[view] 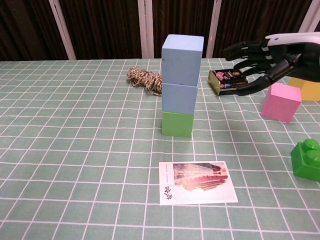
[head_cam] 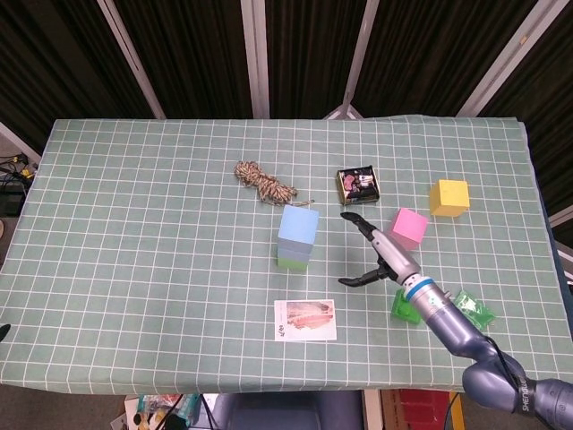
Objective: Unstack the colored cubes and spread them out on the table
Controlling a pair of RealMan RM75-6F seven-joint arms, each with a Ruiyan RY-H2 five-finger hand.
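A stack stands mid-table: a light blue cube (view: 183,59) on top, a second blue cube (view: 179,104) under it, a green cube (view: 177,124) at the bottom; from the head view the stack (head_cam: 297,236) shows mostly its blue top. A pink cube (head_cam: 409,225) (view: 282,101) and a yellow cube (head_cam: 448,197) (view: 309,88) sit apart to the right. My right hand (head_cam: 378,253) (view: 257,59) hovers open, fingers spread, to the right of the stack at its upper level, not touching it. My left hand is out of sight.
A coil of rope (head_cam: 262,182) lies behind the stack and a dark tin (head_cam: 358,186) beside it. A picture card (head_cam: 305,320) lies in front. A green toy brick (head_cam: 407,305) and a green packet (head_cam: 474,308) sit under my right forearm.
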